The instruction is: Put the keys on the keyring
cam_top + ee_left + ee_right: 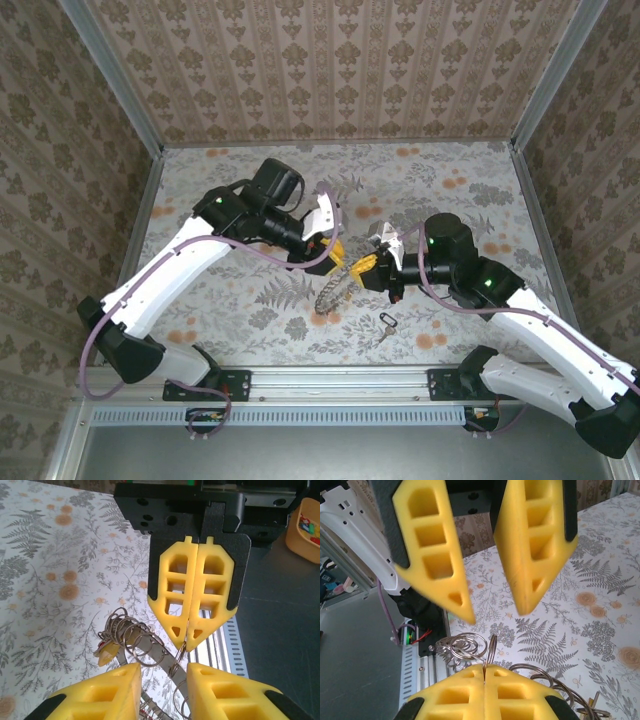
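Inspecting the grip, found the right gripper [362, 268] pressed together on one thin wire loop of the keyring [330, 290], with the rest of that chain-like ring hanging toward the floral tablecloth [450, 190]; contact of its lower end with the cloth not determinable. Found the left gripper [335, 252] spread, closed on nothing, tips just beside the bunched loops and facing the right gripper nearly tip to tip. Logged one loose key [385, 326] flat on the cloth, near the right gripper and apart from the ring. Judged the chief hazard as loss of the loop: pinched at the extreme tips only, hence liable to slide out under a sideways tug or twist, dropping the whole keyring. Judged a second hazard as a grab on the wrong loop by the left gripper, owing to tangled, overlapping wire, and a third as finger-to-finger collision, owing to the close spacing. Flagged the key as awkward to lift, being thin and flat. Recorded a pale cloth printed with ferns and orange flowers, patterned panels [330, 60] on three sides, a metal rail [330, 378] along the near edge, and a yellow bin [305, 530] of coloured pieces beyond it.
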Motion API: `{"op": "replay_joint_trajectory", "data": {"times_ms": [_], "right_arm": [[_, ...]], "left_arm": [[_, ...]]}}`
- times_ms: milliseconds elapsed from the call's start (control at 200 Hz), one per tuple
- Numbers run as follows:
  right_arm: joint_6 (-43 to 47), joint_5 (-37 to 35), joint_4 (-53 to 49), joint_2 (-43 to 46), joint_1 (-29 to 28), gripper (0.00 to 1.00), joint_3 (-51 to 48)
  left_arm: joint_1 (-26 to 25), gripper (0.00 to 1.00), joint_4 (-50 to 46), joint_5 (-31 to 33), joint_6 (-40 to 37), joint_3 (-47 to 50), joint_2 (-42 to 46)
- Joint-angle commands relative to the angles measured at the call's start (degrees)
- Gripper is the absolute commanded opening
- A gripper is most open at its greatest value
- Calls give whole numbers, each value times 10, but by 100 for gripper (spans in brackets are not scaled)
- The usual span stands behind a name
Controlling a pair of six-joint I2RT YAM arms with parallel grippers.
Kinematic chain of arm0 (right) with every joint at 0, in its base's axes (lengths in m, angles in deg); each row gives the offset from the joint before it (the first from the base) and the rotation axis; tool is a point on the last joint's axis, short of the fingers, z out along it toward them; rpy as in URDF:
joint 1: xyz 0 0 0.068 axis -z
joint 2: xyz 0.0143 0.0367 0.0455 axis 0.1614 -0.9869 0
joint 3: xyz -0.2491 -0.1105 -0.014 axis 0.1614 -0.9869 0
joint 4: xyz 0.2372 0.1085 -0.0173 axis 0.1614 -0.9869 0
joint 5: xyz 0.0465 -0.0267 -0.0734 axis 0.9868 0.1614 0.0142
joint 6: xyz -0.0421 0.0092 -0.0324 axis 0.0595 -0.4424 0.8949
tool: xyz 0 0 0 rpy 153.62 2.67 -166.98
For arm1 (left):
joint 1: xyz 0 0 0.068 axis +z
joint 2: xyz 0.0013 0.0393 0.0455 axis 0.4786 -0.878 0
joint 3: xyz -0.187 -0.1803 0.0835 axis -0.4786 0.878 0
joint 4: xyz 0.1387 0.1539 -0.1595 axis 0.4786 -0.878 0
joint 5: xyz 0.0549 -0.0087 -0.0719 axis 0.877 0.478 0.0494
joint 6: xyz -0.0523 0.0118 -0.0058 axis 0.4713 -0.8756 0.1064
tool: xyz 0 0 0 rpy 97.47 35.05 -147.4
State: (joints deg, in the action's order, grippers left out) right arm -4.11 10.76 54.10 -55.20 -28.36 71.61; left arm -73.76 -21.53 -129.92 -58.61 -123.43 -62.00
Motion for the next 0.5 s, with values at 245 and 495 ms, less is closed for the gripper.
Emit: {"op": "replay_joint_trajectory", "data": {"times_ms": [245, 495], "right_arm": [[7, 10, 20, 2, -3, 0, 28], [6, 19, 26, 6, -4, 0, 25]], "left_arm": [[-11, 31, -27, -40, -22, -8, -12], [-10, 30, -26, -38, -33, 1, -15]]}}
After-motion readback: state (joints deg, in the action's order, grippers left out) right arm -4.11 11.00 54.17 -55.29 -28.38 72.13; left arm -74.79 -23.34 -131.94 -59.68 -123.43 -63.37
